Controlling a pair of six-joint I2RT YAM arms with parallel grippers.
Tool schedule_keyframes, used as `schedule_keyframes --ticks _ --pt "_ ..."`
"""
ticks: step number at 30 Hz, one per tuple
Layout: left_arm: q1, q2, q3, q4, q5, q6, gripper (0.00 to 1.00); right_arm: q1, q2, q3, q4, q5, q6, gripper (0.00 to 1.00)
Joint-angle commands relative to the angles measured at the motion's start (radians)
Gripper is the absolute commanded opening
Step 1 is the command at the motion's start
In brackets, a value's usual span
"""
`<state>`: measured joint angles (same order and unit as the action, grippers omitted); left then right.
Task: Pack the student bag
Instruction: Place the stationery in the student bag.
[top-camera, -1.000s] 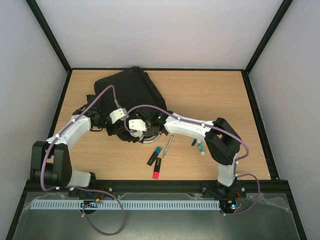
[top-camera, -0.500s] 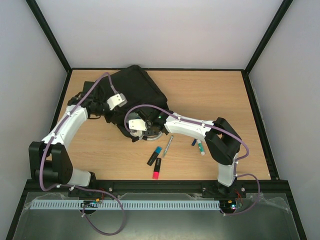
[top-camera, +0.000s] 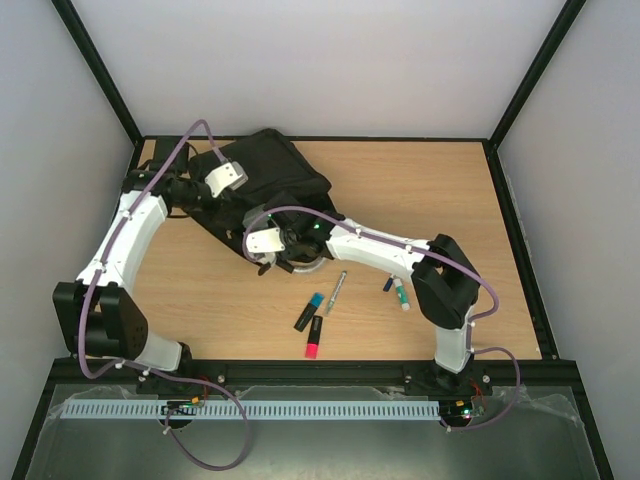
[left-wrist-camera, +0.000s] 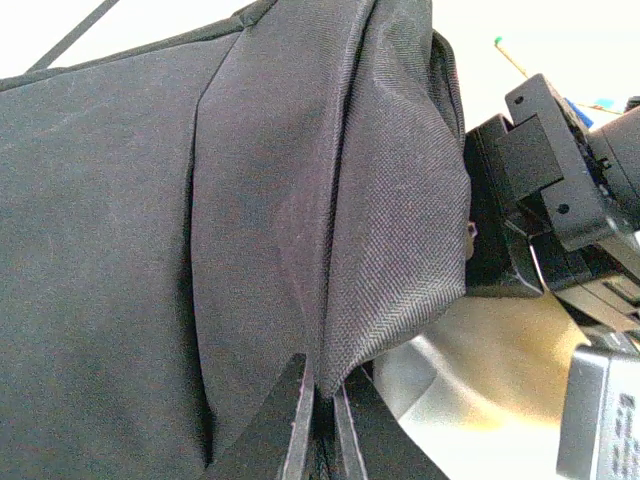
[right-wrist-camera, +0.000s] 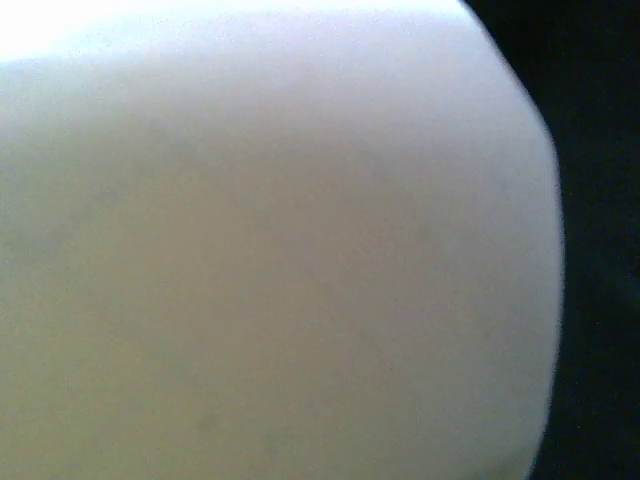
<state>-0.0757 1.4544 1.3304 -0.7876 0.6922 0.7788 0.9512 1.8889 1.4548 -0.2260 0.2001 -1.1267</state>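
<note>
Student bag: black, lying on the table; one fold pinched in the closed left gripper.
Right gripper: at the bag's near edge; grip cannot be told, its view blurred.
Pens and highlighters: loose near the right arm, none seen packed. Packing looks barely begun.

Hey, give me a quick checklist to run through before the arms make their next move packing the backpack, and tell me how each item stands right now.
1. Hold of the left gripper on the student bag: ok, jaws shut on a fold of fabric.
2. State of the right gripper: cannot tell; its wrist view is only a pale blur.
3. Bag mouth open enough to load: cannot tell, no opening shows.
4. The two grippers apart from each other: ok in the top view.
5. Everything packed: not ok; the pink highlighter, the silver pen and other pens lie on the table.
</note>
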Motion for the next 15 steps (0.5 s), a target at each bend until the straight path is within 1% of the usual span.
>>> schedule_keyframes --ticks 1,8,13,15 --pt "0.022 -0.006 0.090 -0.025 0.105 0.037 0.02 -0.006 0.056 0.120 0.059 -0.027 -0.093 0.25" --pt "0.053 0.001 0.139 -0.099 0.119 0.079 0.02 -0.052 0.196 0.271 0.090 -0.029 -0.144 0.26" --pt "0.073 0.009 0.180 -0.134 0.137 0.086 0.02 -0.096 0.261 0.315 0.145 -0.050 -0.183 0.25" --pt "0.076 0.009 0.186 -0.136 0.138 0.086 0.03 -0.105 0.285 0.316 0.201 -0.051 -0.194 0.26"
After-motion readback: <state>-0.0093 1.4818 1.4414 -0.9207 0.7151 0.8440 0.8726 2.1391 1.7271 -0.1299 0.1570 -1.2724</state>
